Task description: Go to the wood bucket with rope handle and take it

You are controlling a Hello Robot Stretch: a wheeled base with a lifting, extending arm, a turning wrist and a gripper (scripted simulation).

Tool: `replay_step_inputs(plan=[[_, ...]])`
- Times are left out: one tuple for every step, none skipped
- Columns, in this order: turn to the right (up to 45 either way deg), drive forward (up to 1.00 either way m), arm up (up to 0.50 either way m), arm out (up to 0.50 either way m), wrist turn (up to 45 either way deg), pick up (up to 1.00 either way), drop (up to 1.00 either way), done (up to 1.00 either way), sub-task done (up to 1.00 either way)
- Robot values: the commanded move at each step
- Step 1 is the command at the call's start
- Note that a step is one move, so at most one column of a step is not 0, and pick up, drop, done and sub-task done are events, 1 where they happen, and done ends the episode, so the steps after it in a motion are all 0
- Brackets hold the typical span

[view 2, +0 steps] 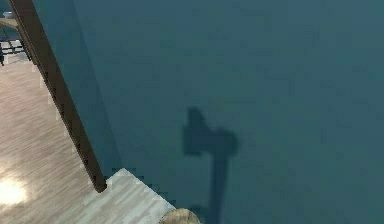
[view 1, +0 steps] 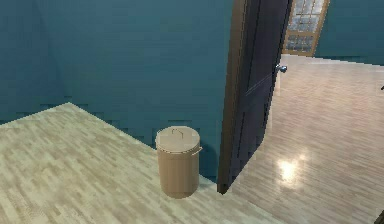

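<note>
A tan wood bucket [view 1: 178, 160] stands upright on the pale plank floor in the forward view, a little below the middle. It sits close to the teal wall [view 1: 140, 60] and just left of the foot of a dark door. A thin curved handle lies on its top. In the arm side view a tan rounded edge [view 2: 180, 217] peeks in at the bottom edge, in front of the teal wall [view 2: 280, 90].
A dark open door [view 1: 250, 90] with a round knob [view 1: 282, 69] stands right of the bucket. Past it a glossy wood floor [view 1: 320, 130] runs to a wood-framed window [view 1: 305, 25]. The door's edge [view 2: 60, 100] slants down the arm side view's left. Open plank floor [view 1: 70, 170] lies left of the bucket.
</note>
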Motion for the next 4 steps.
replay_step_inputs(plan=[[0.0, 0.0, 0.0, 0.0, 45.0, 0.0, 0.0, 0.0, 0.0], [0.0, 0.0, 0.0, 0.0, 36.0, 0.0, 0.0, 0.0, 0.0], [0.0, 0.0, -0.3, 0.0, 0.0, 0.0, 0.0, 0.0, 0.0], [0.0, 0.0, 0.0, 0.0, 0.0, 1.0, 0.0, 0.0, 0.0]])
